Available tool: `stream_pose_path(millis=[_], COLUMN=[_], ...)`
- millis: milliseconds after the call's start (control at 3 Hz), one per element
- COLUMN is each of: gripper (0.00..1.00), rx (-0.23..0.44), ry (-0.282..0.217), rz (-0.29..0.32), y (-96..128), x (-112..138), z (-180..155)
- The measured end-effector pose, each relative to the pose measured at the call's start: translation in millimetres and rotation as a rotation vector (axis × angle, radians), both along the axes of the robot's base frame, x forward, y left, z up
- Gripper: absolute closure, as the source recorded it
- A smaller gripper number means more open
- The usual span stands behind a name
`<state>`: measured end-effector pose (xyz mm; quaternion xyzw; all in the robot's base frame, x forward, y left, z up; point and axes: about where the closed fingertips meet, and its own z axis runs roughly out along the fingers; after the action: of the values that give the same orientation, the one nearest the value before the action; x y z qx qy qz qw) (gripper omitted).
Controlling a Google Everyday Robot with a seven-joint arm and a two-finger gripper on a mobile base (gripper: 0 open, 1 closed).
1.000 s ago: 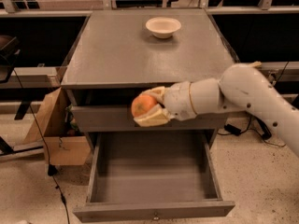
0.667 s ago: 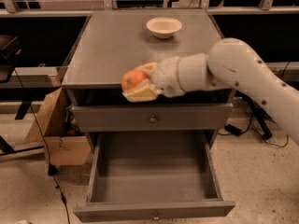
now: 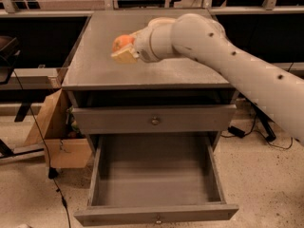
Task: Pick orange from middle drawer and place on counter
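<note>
My gripper (image 3: 122, 49) is shut on the orange (image 3: 121, 42) and holds it above the left part of the grey counter (image 3: 142, 65); whether it touches the surface I cannot tell. The cream fingers (image 3: 124, 56) show under the fruit. My pale arm (image 3: 228, 56) reaches in from the right across the counter. The middle drawer (image 3: 154, 179) is pulled wide open below, its grey floor bare, its front panel with a tiny knob (image 3: 158, 219) near the bottom edge. The cream bowl is hidden behind my arm.
A shut grey drawer front with a brass knob (image 3: 155, 120) sits above the open drawer. A cardboard box (image 3: 57, 141) stands on the floor at the cabinet's left. Cables (image 3: 251, 127) lie on the floor at right. Dark shelving runs behind.
My gripper has lifted the orange from in front of the upper drawer, up and left, over the counter. The arm now covers the bowl.
</note>
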<state>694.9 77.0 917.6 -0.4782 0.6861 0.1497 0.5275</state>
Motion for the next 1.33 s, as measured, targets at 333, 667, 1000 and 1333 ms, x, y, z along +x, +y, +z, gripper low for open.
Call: stream_pose_path(millis=[333,667,1000,1333], gripper=[0.81,0.58,0.35,0.11], rx=[-0.023,0.014,0.049,0.049], ry=[0.029,0.158,0.235,0.235], rz=[-0.096,-0.175,-0.191,-0.191], y=[11,8,3,3], x=[47,80,91,91], z=[-23,-52,-69,-65])
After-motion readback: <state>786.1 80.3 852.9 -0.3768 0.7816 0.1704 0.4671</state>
